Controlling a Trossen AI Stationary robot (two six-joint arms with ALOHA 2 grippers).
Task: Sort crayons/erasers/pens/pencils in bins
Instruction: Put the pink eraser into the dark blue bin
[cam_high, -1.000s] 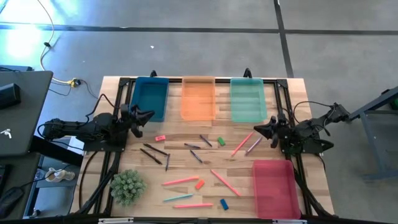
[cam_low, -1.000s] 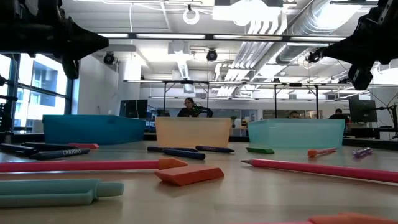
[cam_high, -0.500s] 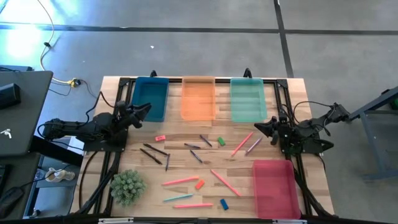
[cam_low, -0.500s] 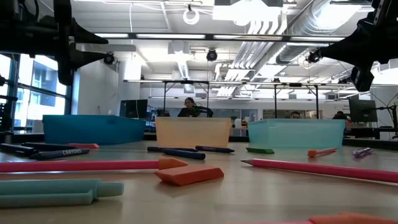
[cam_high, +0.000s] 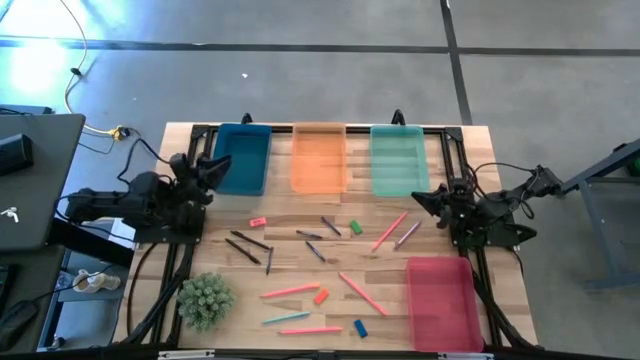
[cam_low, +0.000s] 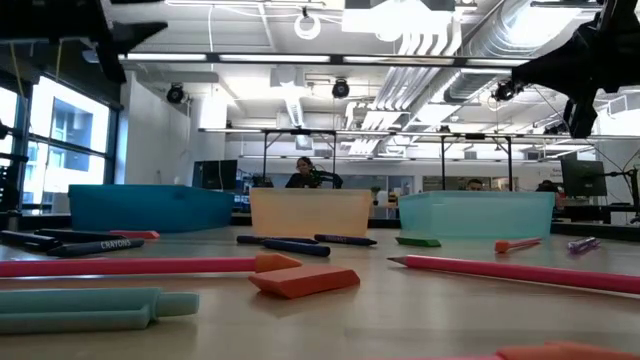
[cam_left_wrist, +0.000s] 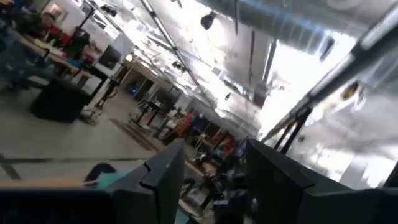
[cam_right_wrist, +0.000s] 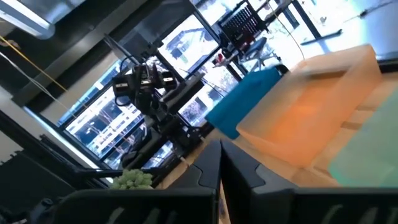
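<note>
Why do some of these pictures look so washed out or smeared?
Left wrist view: tilted toward the ceiling lights, so glare whitens much of it and the room smears; the left gripper shows as a dark outline. Low view: the nearest pencil looks soft, and bright ceiling lights leave the arms as silhouettes. High view: evenly lit.

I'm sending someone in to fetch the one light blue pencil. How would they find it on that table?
Start at the small green plant at the table's near left corner. Just right of it lie three long thin sticks, one behind another; the light blue pencil is the middle one. The two beside it are salmon-pink, and the blue eraser farther right is only a stubby block.
</note>
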